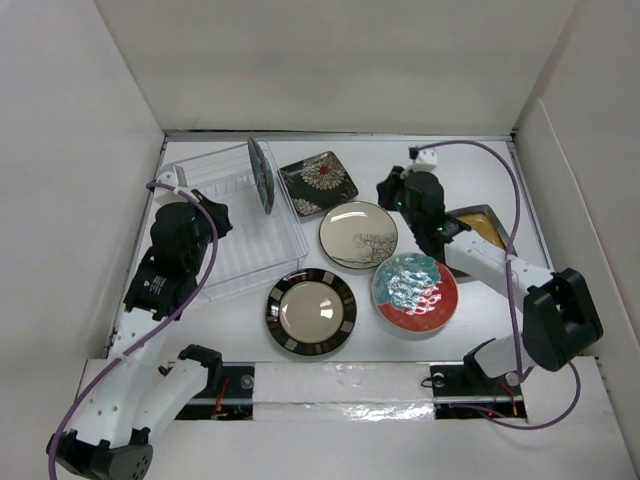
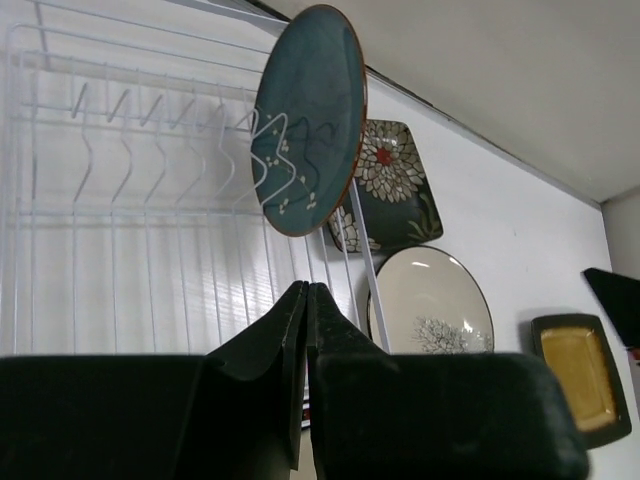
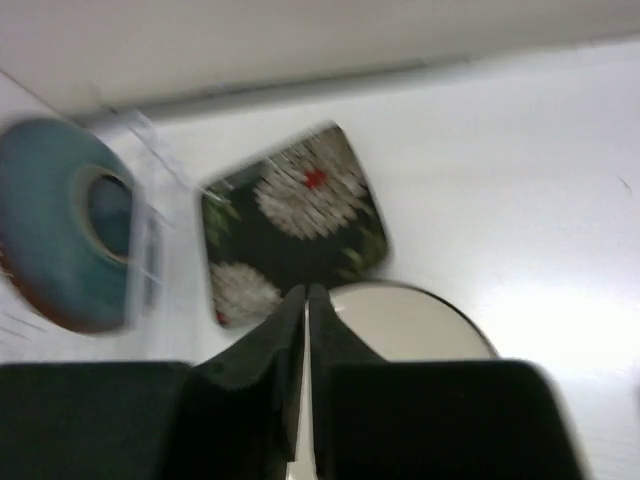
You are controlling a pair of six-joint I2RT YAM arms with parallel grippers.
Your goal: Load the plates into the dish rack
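The teal plate [image 1: 261, 175] stands upright in the clear wire dish rack [image 1: 225, 240] at the left; it also shows in the left wrist view [image 2: 308, 120] and the right wrist view [image 3: 60, 225]. On the table lie the black square floral plate [image 1: 318, 183], the cream tree plate [image 1: 358, 235], the striped-rim plate [image 1: 311, 312], the red-and-teal plate [image 1: 415, 292] and the amber-centred square plate [image 1: 484, 228], partly under my right arm. My left gripper [image 2: 307, 292] is shut and empty over the rack. My right gripper [image 3: 306, 295] is shut and empty above the tree plate's far edge [image 3: 400, 320].
White walls close in the table at the back and both sides. A purple cable [image 1: 500, 165] loops over the right arm. The rack's wire slots [image 2: 130, 150] stand left of the teal plate.
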